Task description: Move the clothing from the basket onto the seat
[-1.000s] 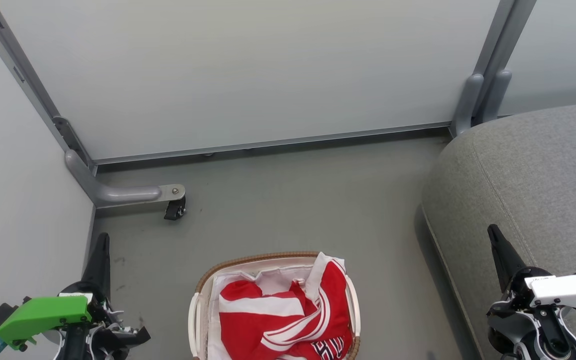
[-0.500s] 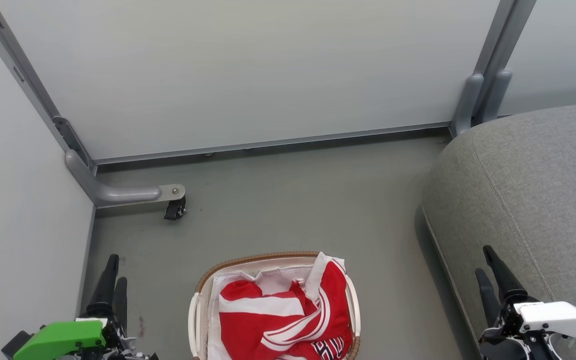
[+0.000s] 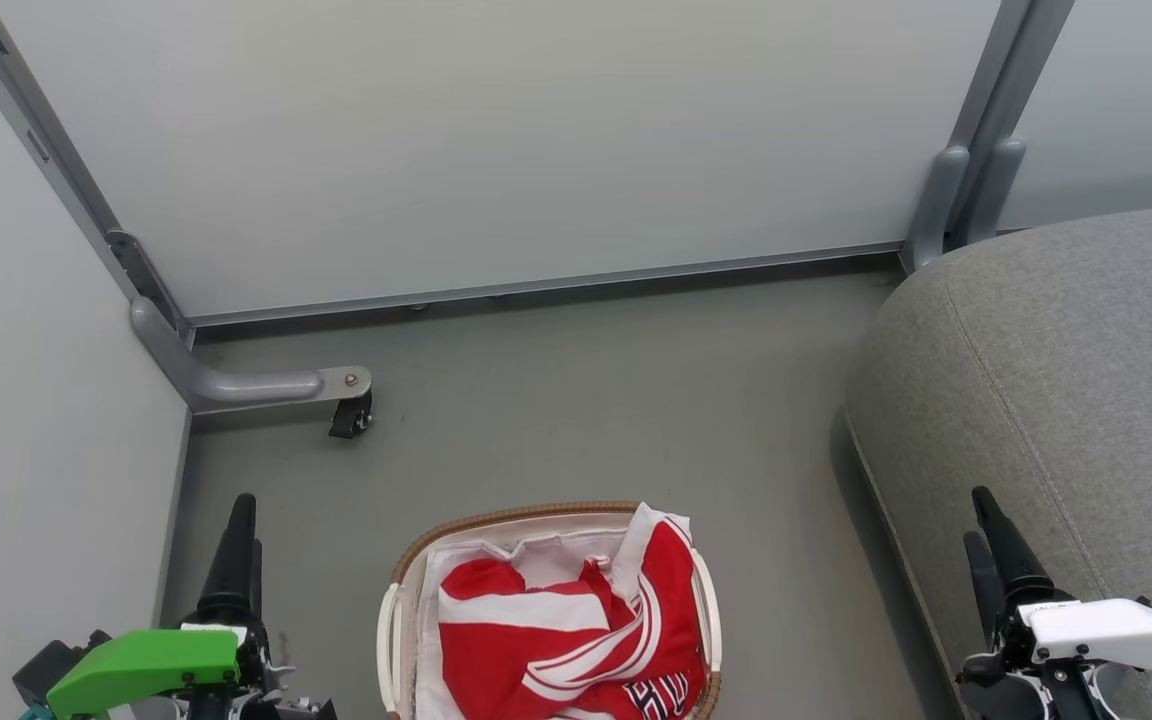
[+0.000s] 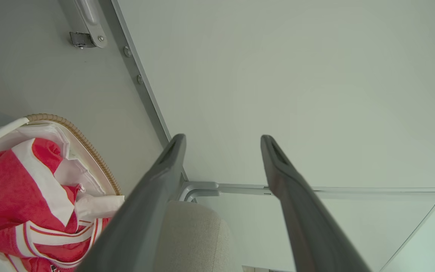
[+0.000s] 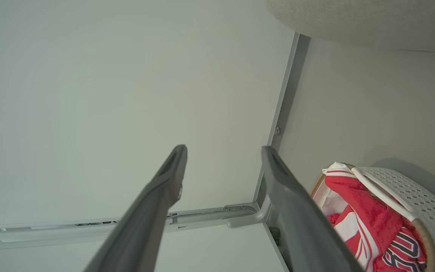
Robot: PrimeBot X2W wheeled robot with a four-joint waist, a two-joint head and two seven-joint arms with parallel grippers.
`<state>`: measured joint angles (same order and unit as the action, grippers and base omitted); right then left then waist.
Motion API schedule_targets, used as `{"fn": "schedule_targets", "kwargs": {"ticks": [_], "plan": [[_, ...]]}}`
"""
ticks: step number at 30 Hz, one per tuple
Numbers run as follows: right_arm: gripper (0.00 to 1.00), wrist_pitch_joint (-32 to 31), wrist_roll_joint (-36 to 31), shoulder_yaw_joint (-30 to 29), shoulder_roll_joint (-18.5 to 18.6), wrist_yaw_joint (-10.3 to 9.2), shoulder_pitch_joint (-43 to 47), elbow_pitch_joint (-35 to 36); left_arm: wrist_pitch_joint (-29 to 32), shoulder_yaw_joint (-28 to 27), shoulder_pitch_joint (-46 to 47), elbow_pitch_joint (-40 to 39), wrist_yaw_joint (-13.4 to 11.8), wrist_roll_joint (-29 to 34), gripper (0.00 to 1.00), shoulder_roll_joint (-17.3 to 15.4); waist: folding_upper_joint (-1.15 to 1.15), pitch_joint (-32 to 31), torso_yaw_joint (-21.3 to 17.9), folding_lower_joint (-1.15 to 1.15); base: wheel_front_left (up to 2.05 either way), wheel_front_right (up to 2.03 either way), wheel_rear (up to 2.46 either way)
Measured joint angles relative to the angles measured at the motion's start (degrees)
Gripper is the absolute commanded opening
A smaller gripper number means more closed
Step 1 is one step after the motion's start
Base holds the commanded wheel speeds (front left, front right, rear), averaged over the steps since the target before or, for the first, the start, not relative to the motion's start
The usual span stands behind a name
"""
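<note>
Head view: the clothing (image 3: pixel 556 630) lies heaped in the basket (image 3: pixel 516 517) on the floor (image 3: pixel 586 400), between my arms. The seat (image 3: pixel 1086 350) to my right carries no red cloth that I can see. My left gripper (image 3: pixel 246 525) hangs beside the basket, my right gripper (image 3: pixel 976 513) over the seat's edge.

Left wrist view: fingers (image 4: pixel 153 196) spread, nothing between them (basket off to one side).

Right wrist view: fingers (image 5: pixel 296 211) likewise apart, holding nothing.

Judgement: nothing transferred; grasp, lift and placement all remain.

Near end of oval white brown-rimmed basket (image 3: pixel 496 521) cut off by frame edge; lettering on red striped jerseys (image 3: pixel 536 650) partly cropped.
</note>
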<state>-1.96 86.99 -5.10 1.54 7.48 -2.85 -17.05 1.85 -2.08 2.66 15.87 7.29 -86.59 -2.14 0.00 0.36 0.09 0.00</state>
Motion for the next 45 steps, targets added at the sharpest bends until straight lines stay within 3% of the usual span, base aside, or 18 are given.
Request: {"fn": "schedule_targets", "kwargs": {"ticks": [7,26,45], "plan": [[1.00,1.66,-8.50,-0.42,0.10,-0.01,-0.03,1.98,-1.59,0.16,0.01,-1.42,0.00,5.91,1.00,-0.03,0.00,0.15,0.02,0.00,0.00,0.00,0.00],[1.00,5.68,-33.19,0.30,0.37,0.00,-0.07,6.33,-5.56,2.99,0.03,-6.25,0.00,30.45,1.00,-0.11,0.00,0.59,0.22,0.00,0.00,0.00,0.00],[1.00,9.02,-49.86,2.19,0.66,-0.01,-0.01,7.06,-8.98,5.14,-0.96,-5.52,0.01,47.93,1.00,-0.23,0.00,0.75,0.45,0.00,0.00,0.00,0.00]]}}
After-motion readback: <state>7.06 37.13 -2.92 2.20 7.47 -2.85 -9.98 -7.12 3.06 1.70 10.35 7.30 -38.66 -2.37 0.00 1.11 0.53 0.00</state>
